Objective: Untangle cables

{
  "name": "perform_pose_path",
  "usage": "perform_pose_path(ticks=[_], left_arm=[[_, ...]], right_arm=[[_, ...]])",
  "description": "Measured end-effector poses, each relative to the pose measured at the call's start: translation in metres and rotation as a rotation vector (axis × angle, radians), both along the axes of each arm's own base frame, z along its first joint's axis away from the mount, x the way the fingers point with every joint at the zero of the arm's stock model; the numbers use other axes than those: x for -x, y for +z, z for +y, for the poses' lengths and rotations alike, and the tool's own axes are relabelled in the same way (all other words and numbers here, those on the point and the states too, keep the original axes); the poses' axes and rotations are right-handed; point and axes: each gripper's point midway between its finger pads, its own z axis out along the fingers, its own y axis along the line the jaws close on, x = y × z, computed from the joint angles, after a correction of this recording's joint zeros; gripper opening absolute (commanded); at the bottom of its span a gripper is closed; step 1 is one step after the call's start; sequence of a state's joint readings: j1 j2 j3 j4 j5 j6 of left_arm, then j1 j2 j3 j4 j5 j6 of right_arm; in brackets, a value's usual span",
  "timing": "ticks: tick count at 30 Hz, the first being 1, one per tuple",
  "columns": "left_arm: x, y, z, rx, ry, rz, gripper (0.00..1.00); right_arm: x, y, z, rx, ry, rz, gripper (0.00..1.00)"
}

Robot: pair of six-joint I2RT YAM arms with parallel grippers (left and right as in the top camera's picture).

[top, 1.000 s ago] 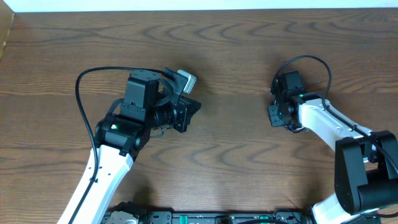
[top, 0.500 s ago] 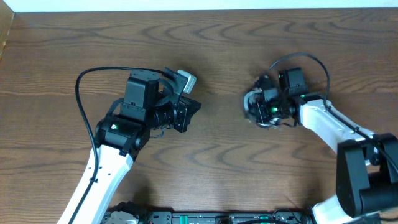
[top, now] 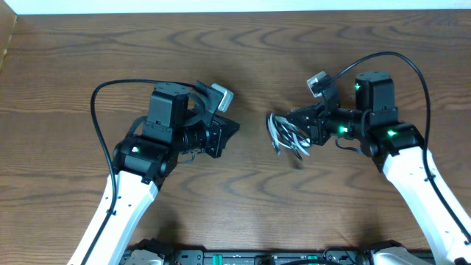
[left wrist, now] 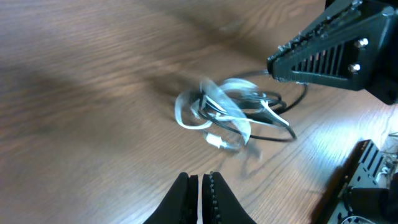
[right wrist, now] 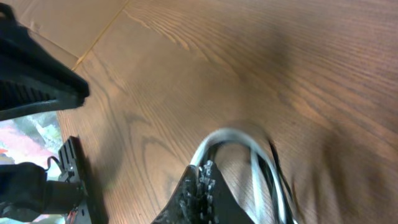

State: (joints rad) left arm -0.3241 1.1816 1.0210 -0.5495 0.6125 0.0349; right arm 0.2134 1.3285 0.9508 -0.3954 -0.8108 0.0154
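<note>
The tangled coil of thin black and white cables (top: 285,137) is clamped in the right gripper (top: 303,132), at 3 o'clock from the left gripper (top: 229,127), which is near, pressed together and holding nothing.

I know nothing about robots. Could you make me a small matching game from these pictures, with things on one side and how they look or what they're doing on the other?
Things:
1. left gripper
2. right gripper
3. cables
4. table

States:
A. brown wood grain
B. shut, holding nothing
C. tangled black and white loops
D. shut on the cables

Pairs: 1-B, 2-D, 3-C, 4-A.
</note>
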Motion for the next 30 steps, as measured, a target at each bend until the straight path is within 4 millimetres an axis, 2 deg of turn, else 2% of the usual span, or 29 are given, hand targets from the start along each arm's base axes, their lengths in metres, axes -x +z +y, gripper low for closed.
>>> perform_pose_path(ticks=[6,11,14,18,20,26,30], left_arm=[[-0.007,0.006,-0.014,0.062,-0.065,-0.033,0.23],[-0.011,-0.008,-0.022,0.076,-0.096,0.014,0.23],[-0.013,-0.019,-0.025,0.077,-0.106,0.056,0.23],[-0.015,-0.028,-0.027,0.078,-0.112,0.083,0.23],[-0.016,-0.026,-0.028,0.083,-0.113,0.070,0.23],[-0.017,-0.022,-0.030,0.098,-0.126,0.057,0.23],[-0.016,-0.022,-0.030,0.101,-0.128,0.059,0.23]], right_arm=[[0.009,0.009,-0.002,-0.004,0.000,-0.005,0.01],[0.009,0.005,-0.005,0.019,-0.019,0.011,0.01],[0.010,-0.013,-0.018,0.101,-0.087,0.070,0.02],[0.019,-0.047,-0.048,0.280,-0.212,0.194,0.18],[0.024,-0.058,-0.060,0.346,-0.267,0.247,0.23],[0.037,-0.083,-0.085,0.455,-0.417,0.408,0.26],[0.045,-0.102,-0.095,0.509,-0.527,0.497,0.28]])
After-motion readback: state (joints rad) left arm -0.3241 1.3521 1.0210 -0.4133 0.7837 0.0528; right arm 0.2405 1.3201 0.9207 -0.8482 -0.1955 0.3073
